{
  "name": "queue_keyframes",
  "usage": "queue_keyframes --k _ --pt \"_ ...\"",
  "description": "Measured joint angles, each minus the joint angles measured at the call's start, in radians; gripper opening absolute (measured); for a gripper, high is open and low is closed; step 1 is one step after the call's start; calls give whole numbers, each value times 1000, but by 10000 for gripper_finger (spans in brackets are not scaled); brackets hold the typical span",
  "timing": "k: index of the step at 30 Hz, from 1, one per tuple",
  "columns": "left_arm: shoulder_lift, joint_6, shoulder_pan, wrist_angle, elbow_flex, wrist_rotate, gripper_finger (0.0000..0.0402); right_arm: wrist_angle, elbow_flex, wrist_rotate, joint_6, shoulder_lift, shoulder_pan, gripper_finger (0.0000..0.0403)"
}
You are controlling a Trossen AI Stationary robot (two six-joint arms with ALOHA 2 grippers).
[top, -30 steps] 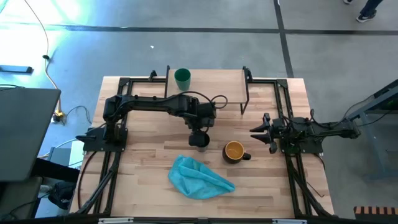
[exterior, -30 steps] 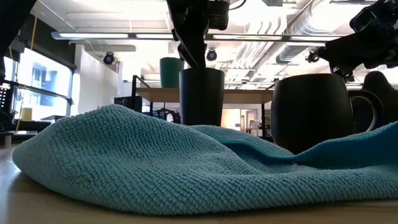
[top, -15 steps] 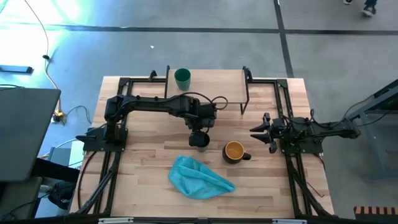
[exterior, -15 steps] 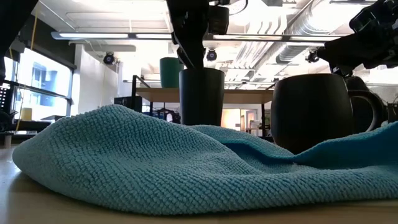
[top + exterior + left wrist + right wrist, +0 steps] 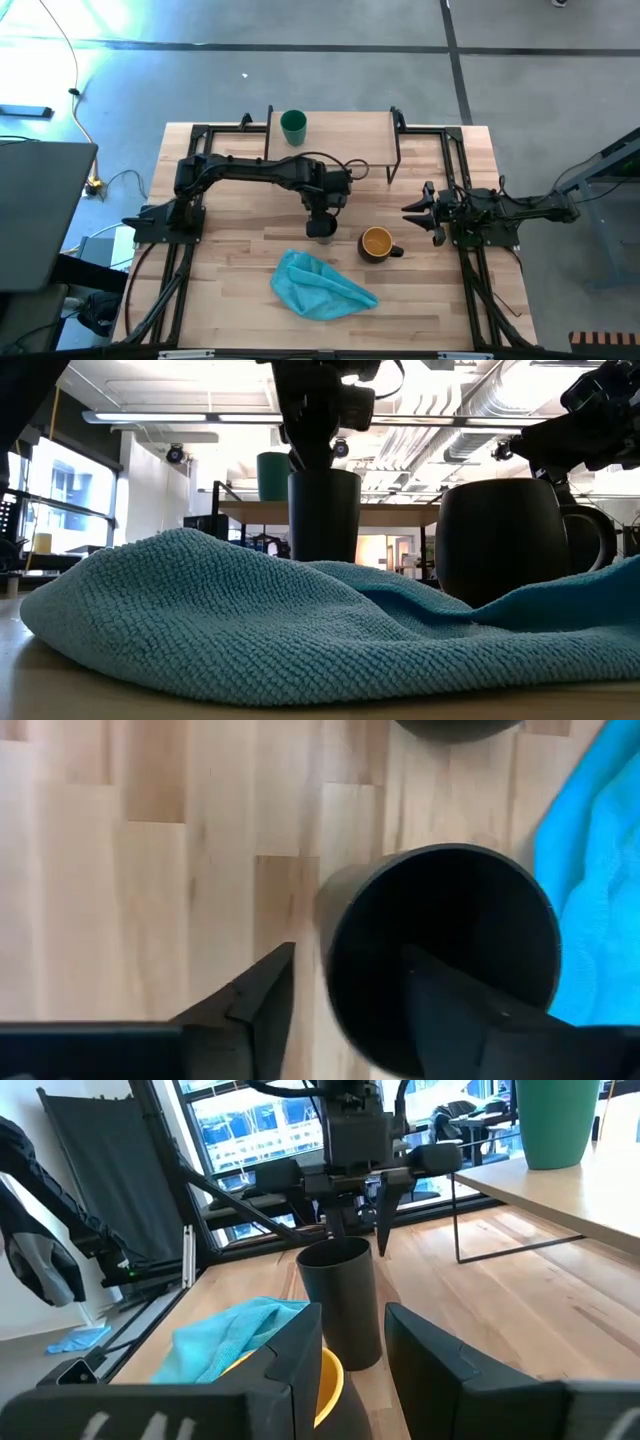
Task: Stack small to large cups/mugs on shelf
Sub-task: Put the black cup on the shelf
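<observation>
A tall black cup (image 5: 321, 229) stands upright on the tabletop, in front of the shelf (image 5: 345, 135). My left gripper (image 5: 321, 216) hangs open over it, pointing down. In the left wrist view one finger (image 5: 262, 1002) stands outside the cup's rim (image 5: 335, 935) and the other (image 5: 450, 1005) inside the cup (image 5: 450, 910). A small green cup (image 5: 293, 126) stands on the shelf's left end. The dark mug with a yellow inside (image 5: 376, 243) stands to the black cup's right. My right gripper (image 5: 418, 212) waits open at the table's right, beside the mug.
A crumpled blue cloth (image 5: 322, 285) lies near the front edge, just in front of the black cup and the mug. The shelf's thin black legs (image 5: 392, 165) stand behind the cups. The shelf board to the right of the green cup is bare.
My left gripper has lowered slightly at the black cup, still open. The cup, the mug and the cloth have stayed in place.
</observation>
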Motion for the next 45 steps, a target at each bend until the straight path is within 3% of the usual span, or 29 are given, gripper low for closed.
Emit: queue_keyframes --k 14,32,45 --pt "5 -10 0 19 0 2 9 0 0 -4 44 0 0 103" --pt "-2 -12 0 -35 12 -16 2 0 0 -4 63 0 0 103" --pt "-2 21 4 -181 267 -117 0 0 0 -3 63 0 0 103"
